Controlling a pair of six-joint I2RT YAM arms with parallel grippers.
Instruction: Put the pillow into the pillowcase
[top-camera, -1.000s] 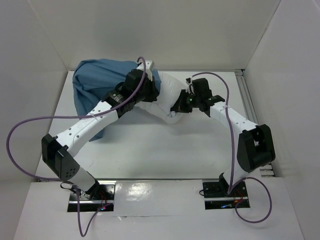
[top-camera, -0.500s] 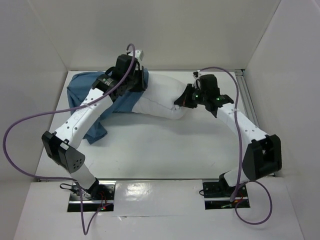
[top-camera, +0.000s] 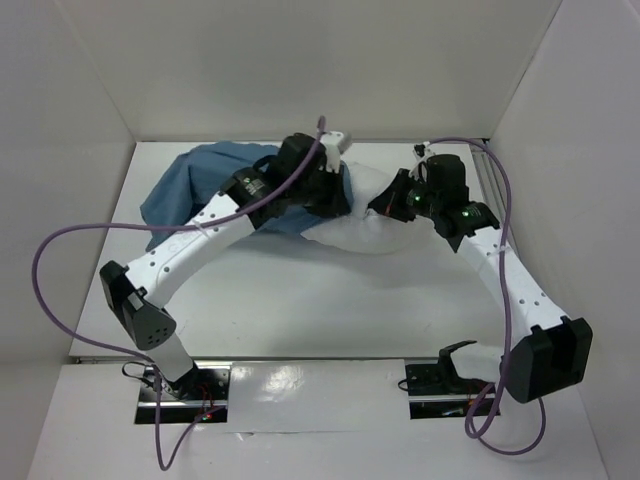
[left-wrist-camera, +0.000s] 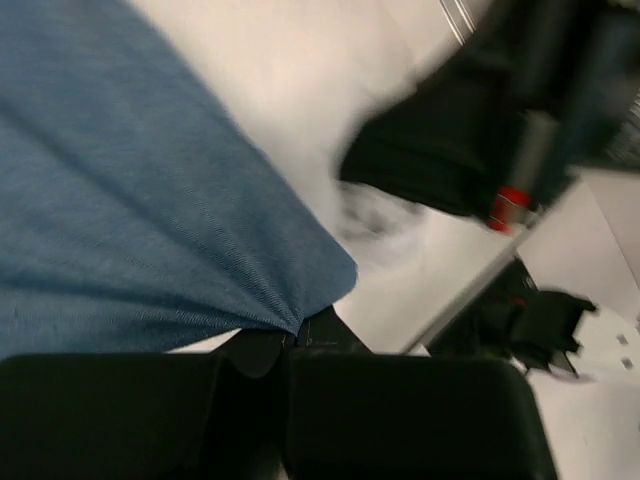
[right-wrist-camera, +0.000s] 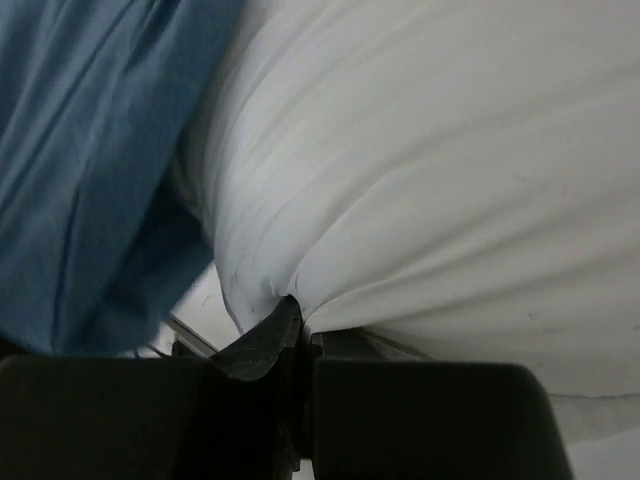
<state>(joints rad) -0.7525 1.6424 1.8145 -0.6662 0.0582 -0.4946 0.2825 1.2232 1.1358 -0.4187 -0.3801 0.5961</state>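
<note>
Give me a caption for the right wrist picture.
Right fingers pinch a fold of the plump white fabric pillow, the wrinkly blue cloth pillowcase beside it.

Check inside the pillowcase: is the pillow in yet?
Partly. The pillow goes in under the pillowcase at its open edge, and its right end sticks out. How far it reaches inside cannot be seen, because the blue cloth covers it.

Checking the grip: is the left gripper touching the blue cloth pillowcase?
Touching. The left wrist view shows the wrinkly blue cloth pillowcase pinched to a point in the shut jaws of the left gripper.
</note>
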